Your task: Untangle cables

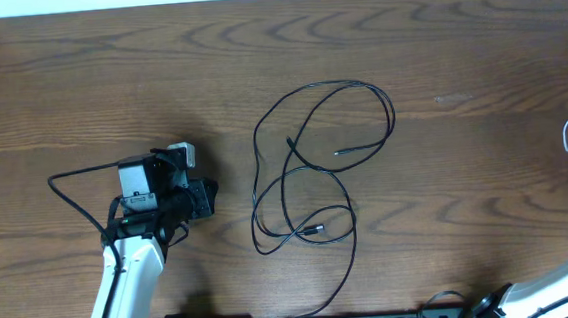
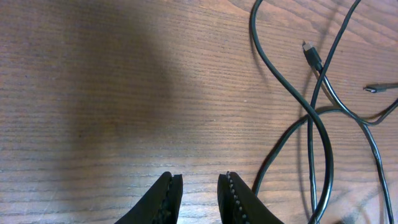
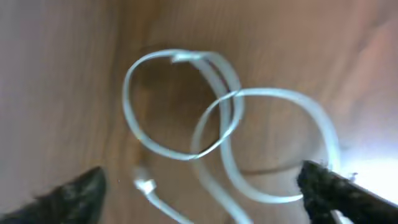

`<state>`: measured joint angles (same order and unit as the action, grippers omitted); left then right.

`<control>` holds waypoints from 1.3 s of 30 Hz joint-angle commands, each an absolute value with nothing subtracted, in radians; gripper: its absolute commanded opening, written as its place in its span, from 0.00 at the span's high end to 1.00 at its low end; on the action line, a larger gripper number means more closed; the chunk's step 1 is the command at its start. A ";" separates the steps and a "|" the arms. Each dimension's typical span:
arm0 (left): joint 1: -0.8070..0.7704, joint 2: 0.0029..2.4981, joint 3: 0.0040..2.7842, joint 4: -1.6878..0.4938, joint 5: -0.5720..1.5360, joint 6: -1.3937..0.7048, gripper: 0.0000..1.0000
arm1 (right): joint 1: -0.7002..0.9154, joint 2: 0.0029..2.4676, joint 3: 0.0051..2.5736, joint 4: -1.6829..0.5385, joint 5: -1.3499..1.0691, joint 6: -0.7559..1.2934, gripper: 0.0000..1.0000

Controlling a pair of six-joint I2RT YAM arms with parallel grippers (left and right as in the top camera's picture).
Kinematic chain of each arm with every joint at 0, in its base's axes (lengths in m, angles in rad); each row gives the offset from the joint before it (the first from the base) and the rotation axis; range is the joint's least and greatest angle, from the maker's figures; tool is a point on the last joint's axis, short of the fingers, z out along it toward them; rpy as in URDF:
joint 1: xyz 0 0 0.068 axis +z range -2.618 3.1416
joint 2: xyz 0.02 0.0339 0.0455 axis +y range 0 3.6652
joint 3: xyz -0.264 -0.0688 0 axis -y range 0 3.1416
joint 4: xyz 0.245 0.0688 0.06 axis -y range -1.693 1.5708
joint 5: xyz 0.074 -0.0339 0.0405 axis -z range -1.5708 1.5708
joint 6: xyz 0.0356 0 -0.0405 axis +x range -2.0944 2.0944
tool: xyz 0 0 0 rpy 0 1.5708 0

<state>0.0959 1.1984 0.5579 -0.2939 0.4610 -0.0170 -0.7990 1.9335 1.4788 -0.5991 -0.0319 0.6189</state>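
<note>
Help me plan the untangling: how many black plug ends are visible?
3 plug ends: one inside the upper loop, one just right of it, one in the lower loop. Another may hide past the bottom edge.

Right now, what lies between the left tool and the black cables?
Only bare wooden table lies between the left tool and the black cables; the overhead view shows it.

Black cables (image 1: pixel 295 168) loop and cross centrally, left end effector (image 1: pixel 209 196) nearby, white cord (image 1: pixel 567 137) far right.
</note>
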 commanded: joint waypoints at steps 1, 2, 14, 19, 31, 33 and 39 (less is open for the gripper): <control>0.094 1.190 0.568 -0.303 0.448 0.007 0.75 | -0.784 1.934 1.507 -0.597 -0.448 0.565 0.01; 0.094 1.190 0.568 -0.303 0.448 0.007 0.75 | -0.775 1.934 1.507 -0.594 -0.569 0.566 0.01; 0.095 1.190 0.597 -0.258 0.453 -0.035 0.75 | -0.235 1.934 1.507 -0.839 -0.570 0.249 0.01; 0.095 1.189 0.673 -0.296 0.562 -0.043 0.75 | 0.001 1.934 1.507 -0.870 -0.303 0.092 0.01; 0.095 1.187 0.698 -0.324 0.609 0.007 0.67 | 0.378 1.934 1.502 -0.900 -0.161 -0.130 0.01; 0.095 1.188 0.698 -0.321 0.550 0.006 0.67 | 0.424 1.934 1.502 -0.920 -0.187 -0.141 0.01; 0.095 1.188 0.698 -0.335 0.530 0.003 0.67 | 0.562 1.935 1.501 -0.993 -0.192 -0.297 0.01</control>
